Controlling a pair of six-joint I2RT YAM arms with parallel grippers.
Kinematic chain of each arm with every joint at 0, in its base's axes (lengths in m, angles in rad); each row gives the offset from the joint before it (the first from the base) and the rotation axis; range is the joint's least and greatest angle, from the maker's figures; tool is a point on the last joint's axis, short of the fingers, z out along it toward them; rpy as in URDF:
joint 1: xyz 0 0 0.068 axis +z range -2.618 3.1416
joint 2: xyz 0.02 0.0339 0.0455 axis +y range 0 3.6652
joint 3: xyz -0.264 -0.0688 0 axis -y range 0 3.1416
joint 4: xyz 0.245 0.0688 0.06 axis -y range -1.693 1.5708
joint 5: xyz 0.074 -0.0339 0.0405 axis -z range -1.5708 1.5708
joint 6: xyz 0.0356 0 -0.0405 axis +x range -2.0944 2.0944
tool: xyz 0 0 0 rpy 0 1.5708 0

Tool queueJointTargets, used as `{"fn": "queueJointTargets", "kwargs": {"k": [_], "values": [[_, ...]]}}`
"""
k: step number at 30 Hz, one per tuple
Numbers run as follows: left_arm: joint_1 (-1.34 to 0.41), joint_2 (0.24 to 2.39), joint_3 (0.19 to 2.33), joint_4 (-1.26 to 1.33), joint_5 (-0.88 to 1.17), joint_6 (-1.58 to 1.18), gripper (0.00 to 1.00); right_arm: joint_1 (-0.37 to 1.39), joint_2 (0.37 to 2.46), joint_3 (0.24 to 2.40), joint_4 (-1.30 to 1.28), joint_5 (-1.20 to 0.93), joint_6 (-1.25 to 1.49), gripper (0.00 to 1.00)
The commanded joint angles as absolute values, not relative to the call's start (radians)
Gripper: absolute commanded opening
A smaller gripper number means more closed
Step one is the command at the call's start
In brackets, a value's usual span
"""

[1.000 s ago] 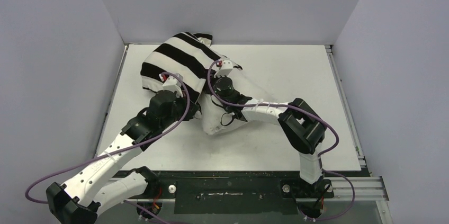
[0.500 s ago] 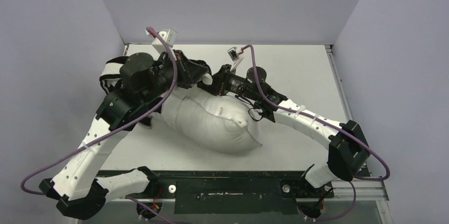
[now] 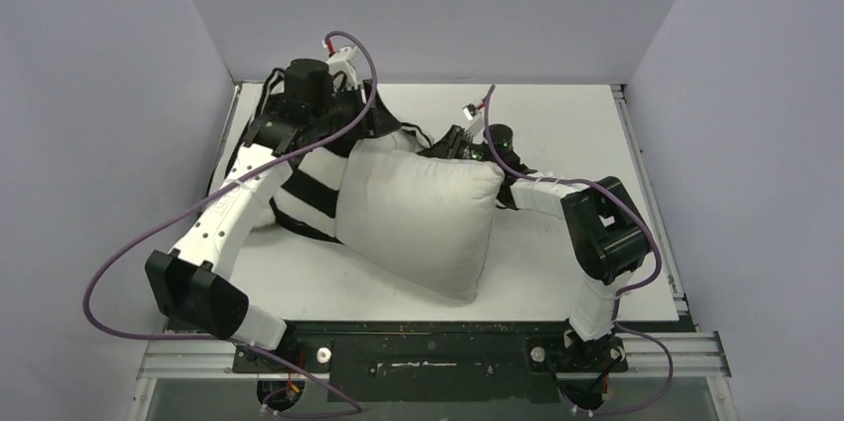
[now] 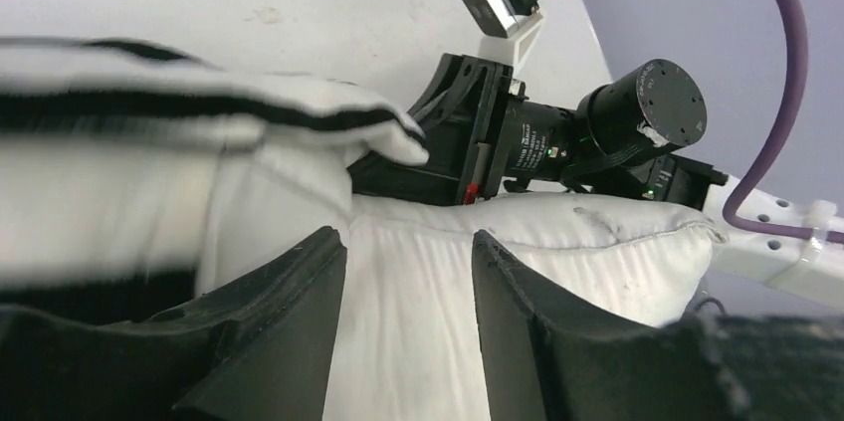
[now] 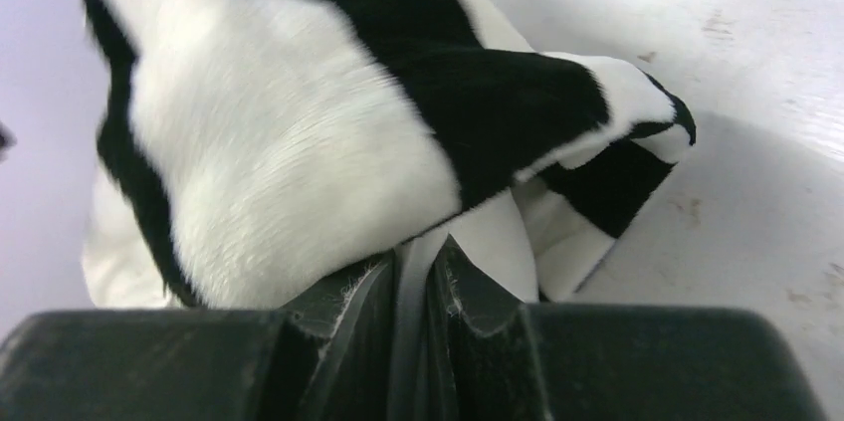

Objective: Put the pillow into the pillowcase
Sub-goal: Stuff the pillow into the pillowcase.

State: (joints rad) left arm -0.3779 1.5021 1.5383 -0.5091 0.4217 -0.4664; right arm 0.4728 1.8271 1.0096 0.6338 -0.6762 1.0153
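The plump off-white pillow (image 3: 418, 217) is tilted up over mid-table, its left end inside the black-and-white striped pillowcase (image 3: 299, 192). My left gripper (image 3: 390, 132) is over the pillow's far left corner at the case mouth. In the left wrist view it (image 4: 408, 257) is open, with pillow fabric (image 4: 408, 321) showing between the fingers (image 4: 289, 312) and the case's edge (image 4: 149, 112) to the left. My right gripper (image 3: 448, 142) is at the pillow's far edge. In the right wrist view it (image 5: 423, 262) is shut on a thin fold of the pillowcase (image 5: 299, 122).
The white table (image 3: 567, 132) has grey walls at the back and on both sides. Both arms reach toward the back, the two wrists close together. The right arm's elbow (image 3: 607, 232) stands right of the pillow. A black rail (image 3: 428, 351) runs along the near edge.
The left arm has swung from mid-table to the back. The pillow is now raised and tilted up, with its left end in the case. My left gripper has opened. The right stays shut.
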Motion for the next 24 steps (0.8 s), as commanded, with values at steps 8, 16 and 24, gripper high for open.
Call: {"fn": "queueJointTargets", "kwargs": {"k": [8,16,24], "values": [[-0.384,1.253,1.451,-0.589,-0.035,-0.205,0.4,0.515,1.759,1.087,0.514,-0.601,0.767,0.06],[-0.383,1.365,1.357,-0.409,-0.045,-0.057,0.5,0.53,1.715,1.091,0.472,-0.555,0.715,0.1],[-0.373,1.484,1.325,-0.334,-0.011,-0.014,0.34,0.543,1.663,1.135,0.457,-0.576,0.671,0.51]]}}
